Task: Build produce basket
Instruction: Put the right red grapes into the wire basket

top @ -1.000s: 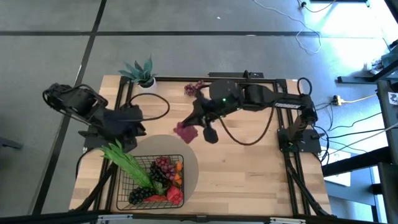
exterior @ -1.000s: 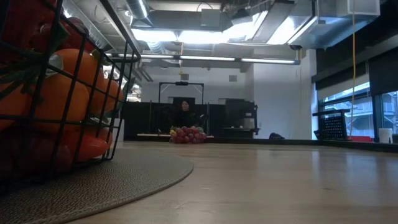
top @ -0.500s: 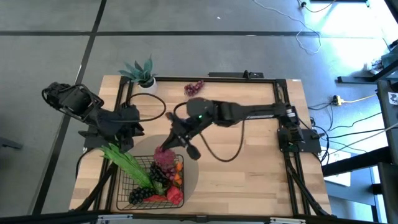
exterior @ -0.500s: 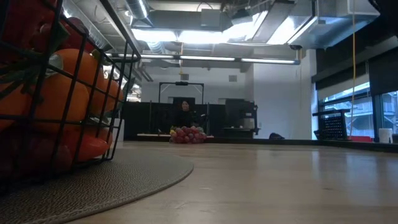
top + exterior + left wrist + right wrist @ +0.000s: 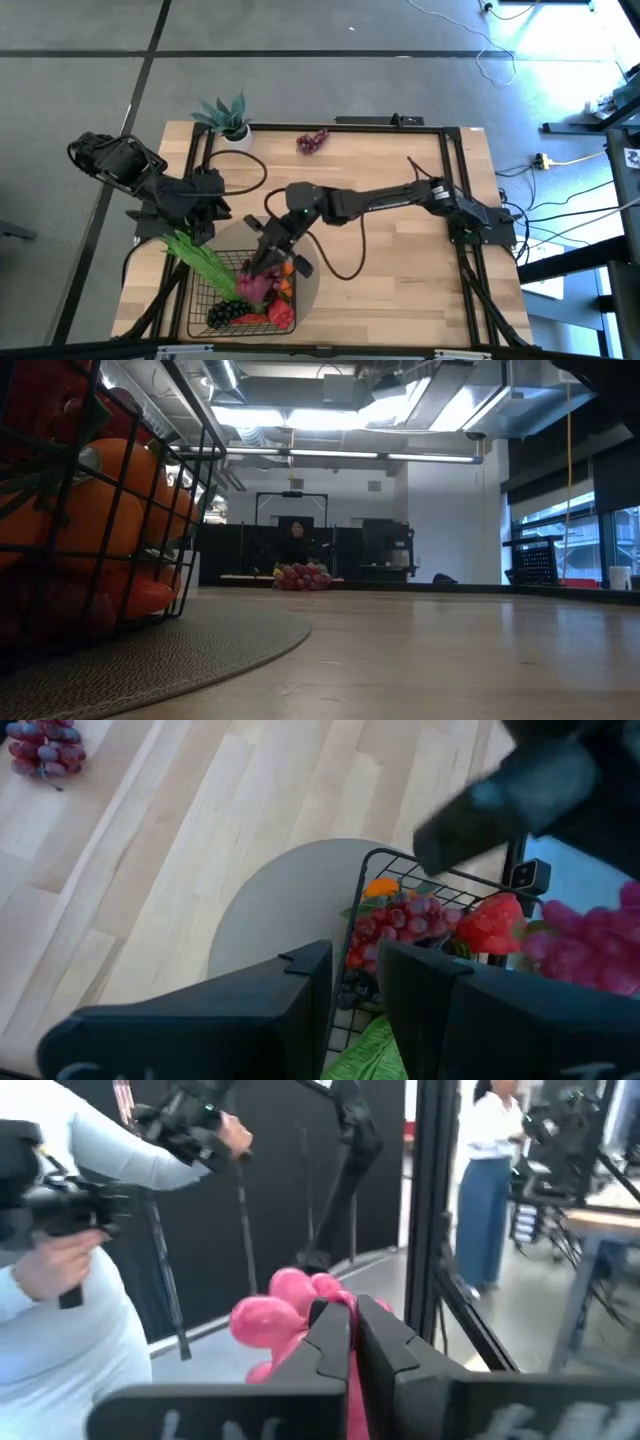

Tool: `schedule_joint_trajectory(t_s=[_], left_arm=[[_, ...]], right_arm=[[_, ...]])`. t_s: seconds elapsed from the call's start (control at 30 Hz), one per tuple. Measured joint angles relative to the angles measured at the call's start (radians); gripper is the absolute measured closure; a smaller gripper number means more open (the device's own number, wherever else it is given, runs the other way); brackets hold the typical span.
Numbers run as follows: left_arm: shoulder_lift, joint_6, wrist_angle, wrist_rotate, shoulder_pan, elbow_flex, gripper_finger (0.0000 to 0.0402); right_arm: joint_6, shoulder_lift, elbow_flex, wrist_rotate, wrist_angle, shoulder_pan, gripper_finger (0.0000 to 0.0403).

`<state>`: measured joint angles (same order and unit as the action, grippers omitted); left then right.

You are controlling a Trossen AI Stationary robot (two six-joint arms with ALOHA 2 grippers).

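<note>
Over the basket (image 5: pixel 205 300), the right end effector (image 5: pixel 262 275) was held, clamped on a pink grape bunch (image 5: pixel 254 286). Basket was sat on the grey mat (image 5: pixel 305 262), directly below it. Left end effector (image 5: pixel 203 222) was parked beside the basket, fingers nearly closed, nothing gripped. A second grape bunch (image 5: pixel 312 141) was left far across the table (image 5: pixel 400 280).

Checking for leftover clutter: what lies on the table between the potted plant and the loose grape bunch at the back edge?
Nothing: in the high view, bare wood separates the potted plant from the grape bunch. The right pincer is far off, over the basket.
</note>
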<state>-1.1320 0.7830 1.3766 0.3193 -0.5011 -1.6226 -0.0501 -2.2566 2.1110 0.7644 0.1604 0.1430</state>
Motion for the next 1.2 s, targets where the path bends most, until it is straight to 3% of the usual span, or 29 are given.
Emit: schedule_joint_trajectory(t_s=[0.6,1.2], left_arm=[[0.0,0.0,0.003,0.0,0.0,0.0,0.0331],[0.0,0.0,0.003,0.001,0.0,0.0,0.0331]], right_arm=[[0.002,-0.109,0.001,0.044,0.043,0.005,0.0403],[0.047,-0.193,0.0,0.094,-0.117,0.021,0.0403]])
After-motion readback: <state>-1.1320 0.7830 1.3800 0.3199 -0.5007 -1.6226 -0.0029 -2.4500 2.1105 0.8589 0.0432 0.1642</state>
